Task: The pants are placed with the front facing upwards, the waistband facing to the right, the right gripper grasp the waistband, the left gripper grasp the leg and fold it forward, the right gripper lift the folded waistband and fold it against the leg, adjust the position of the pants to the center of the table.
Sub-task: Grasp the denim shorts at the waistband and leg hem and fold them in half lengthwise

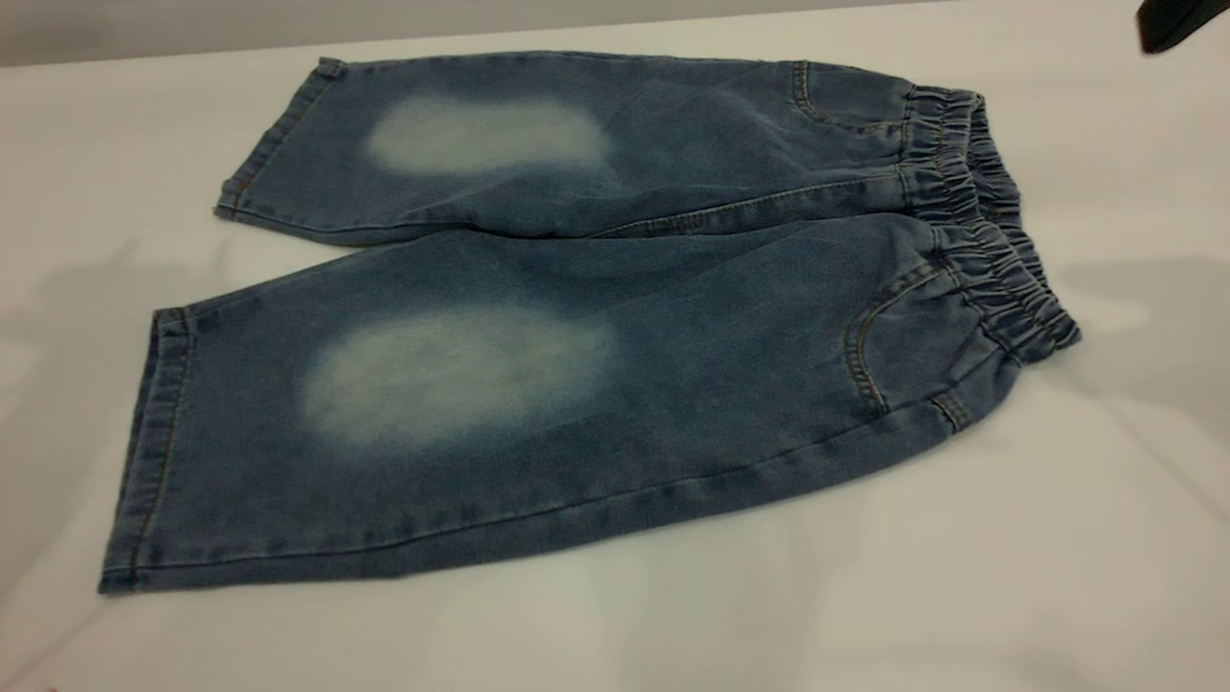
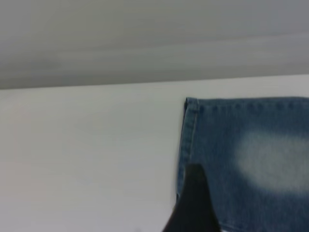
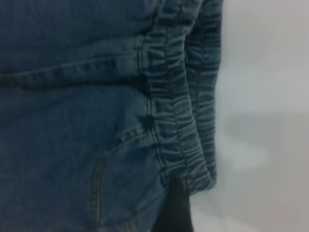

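The blue denim pants (image 1: pixel 577 365) lie flat on the white table (image 1: pixel 1057 538), front up, with a pale oval on each leg. The ruched waistband (image 1: pixel 990 240) points right and the leg hems point left. In the left wrist view, my left gripper (image 2: pixel 193 208) shows only as a black tip over the corner of a leg hem (image 2: pixel 186 140). The right wrist view shows my right gripper (image 3: pixel 175 208) as a black tip at the near end of the waistband (image 3: pixel 178 121), by the pocket seam. Neither holds cloth that I can see.
A black piece of the right arm (image 1: pixel 1177 21) juts in at the far right corner of the exterior view. Bare tabletop surrounds the pants on all sides. The table's far edge (image 2: pixel 96 84) runs behind the far leg.
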Controlling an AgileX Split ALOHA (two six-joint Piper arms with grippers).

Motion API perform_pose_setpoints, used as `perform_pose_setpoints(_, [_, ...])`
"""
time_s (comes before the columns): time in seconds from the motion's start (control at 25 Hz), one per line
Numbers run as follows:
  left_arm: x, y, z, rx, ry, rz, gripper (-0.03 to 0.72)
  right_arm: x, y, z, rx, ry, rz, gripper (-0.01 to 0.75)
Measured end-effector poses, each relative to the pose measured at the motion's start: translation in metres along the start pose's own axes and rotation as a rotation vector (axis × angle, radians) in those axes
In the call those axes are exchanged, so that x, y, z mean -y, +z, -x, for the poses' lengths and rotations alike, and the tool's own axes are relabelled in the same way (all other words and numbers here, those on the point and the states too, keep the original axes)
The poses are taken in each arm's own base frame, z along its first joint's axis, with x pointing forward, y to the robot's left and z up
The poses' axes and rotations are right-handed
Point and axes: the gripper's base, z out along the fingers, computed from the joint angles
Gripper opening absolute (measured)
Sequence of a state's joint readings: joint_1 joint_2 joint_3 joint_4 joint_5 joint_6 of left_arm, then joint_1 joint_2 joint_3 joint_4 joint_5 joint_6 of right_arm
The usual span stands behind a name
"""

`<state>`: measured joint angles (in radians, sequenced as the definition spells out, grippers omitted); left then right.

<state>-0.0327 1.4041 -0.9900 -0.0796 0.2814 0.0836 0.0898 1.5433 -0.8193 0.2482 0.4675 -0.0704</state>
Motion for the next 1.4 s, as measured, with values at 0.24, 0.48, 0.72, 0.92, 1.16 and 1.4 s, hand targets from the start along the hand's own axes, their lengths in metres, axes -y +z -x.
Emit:
perform_pose_setpoints(0.24, [0.000,0.000,-0.002,-0.021,0.000,-0.002,0.510,0.001,0.026,-0.007,-0.095,-0.022,0.028,0.573])
perform_pose_setpoints(0.48, [0.000,0.000,-0.002,-0.022,-0.004,-0.003,0.510,-0.007,0.041,-0.017,-0.185,-0.033,0.136,0.573])
perform_pose_setpoints(0.72, [0.000,0.000,-0.002,-0.022,-0.008,-0.004,0.510,-0.015,0.051,-0.018,-0.184,-0.043,0.281,0.573])
perform_pose_setpoints(0.92, [0.000,0.000,-0.002,-0.022,-0.021,-0.005,0.510,0.018,0.067,-0.013,-0.150,0.065,0.297,0.573])
perform_pose_setpoints(1.16, [0.000,0.000,-0.002,-0.022,-0.022,-0.005,0.510,0.047,0.076,-0.016,-0.153,0.171,0.419,0.573])
perform_pose_setpoints(1.4, [0.000,0.000,-0.002,-0.022,-0.022,-0.005,0.510,0.047,0.093,-0.027,-0.211,0.170,0.458,0.573])
